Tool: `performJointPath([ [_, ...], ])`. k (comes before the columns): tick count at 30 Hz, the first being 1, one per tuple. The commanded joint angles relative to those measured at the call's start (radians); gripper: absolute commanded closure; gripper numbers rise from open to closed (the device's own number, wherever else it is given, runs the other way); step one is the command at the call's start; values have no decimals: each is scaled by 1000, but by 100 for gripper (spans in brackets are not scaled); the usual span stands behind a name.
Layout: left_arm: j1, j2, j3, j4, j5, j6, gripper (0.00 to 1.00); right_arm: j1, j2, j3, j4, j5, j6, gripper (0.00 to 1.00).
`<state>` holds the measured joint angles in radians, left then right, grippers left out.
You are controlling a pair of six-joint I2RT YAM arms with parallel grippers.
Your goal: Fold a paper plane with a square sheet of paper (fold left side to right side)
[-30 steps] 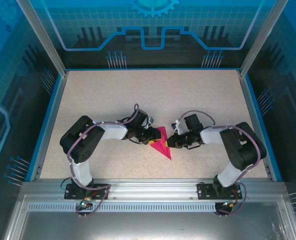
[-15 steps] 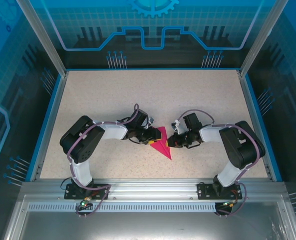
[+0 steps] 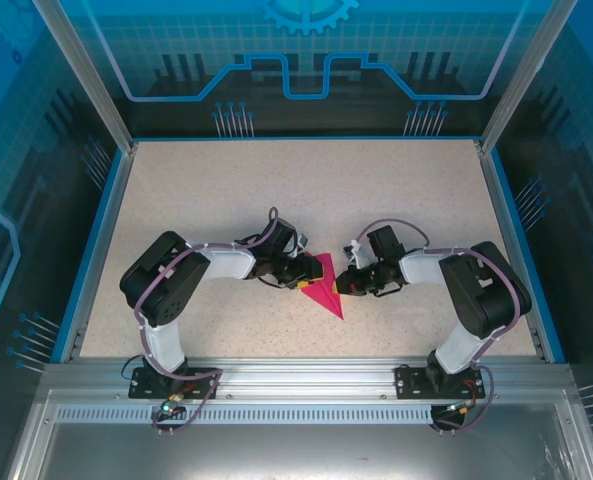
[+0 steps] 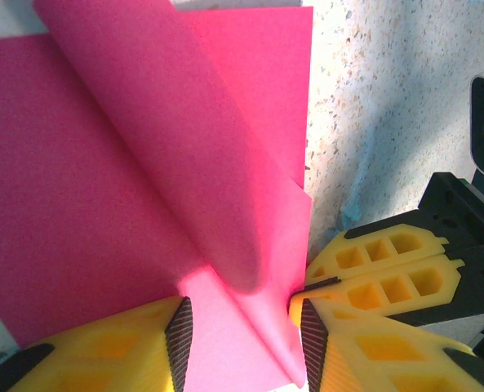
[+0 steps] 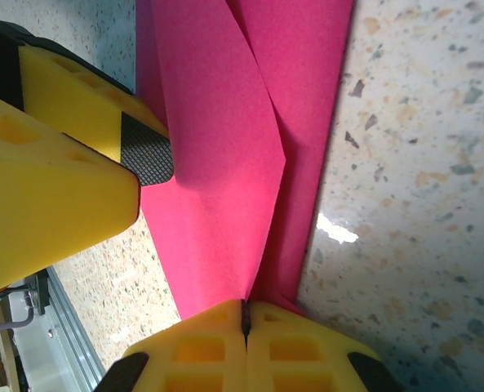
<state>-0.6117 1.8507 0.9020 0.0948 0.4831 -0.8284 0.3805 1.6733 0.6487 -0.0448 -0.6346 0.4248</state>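
The square sheet of paper point(image 3: 328, 292) lies mid-table, creased into a pink triangle that points toward the near edge. My left gripper point(image 3: 307, 279) is at its left side and stands open. In the left wrist view its pads point(image 4: 179, 336) straddle a raised flap of the paper point(image 4: 103, 163) without pinching it. My right gripper point(image 3: 345, 285) meets the paper's right side. In the right wrist view it point(image 5: 244, 314) is shut on the edge of a lifted pink flap point(image 5: 217, 147). The right gripper's yellow fingers point(image 4: 384, 269) also appear in the left wrist view.
The speckled table point(image 3: 276, 190) is bounded by blue rails and see-through walls. A metal frame point(image 3: 296, 375) at the near edge carries both arm bases. Both left fingers show in the right wrist view, close to the paper.
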Motion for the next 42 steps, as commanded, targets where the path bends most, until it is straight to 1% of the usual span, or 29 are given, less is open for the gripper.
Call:
performJointPath([
  [1,0,30,4,-67,-43,30,57,-9,-10,16,-29,9,-12,100],
  [13,-1,30,2,-67,-42,31,57,-9,-40,11,-33,4,-18,100],
  [25,0,31,2,-68,-41,32,57,-9,-12,22,-43,38,-18,100],
  [42,-1,33,3,-69,-40,34,57,-8,11,34,-68,47,-28,100],
])
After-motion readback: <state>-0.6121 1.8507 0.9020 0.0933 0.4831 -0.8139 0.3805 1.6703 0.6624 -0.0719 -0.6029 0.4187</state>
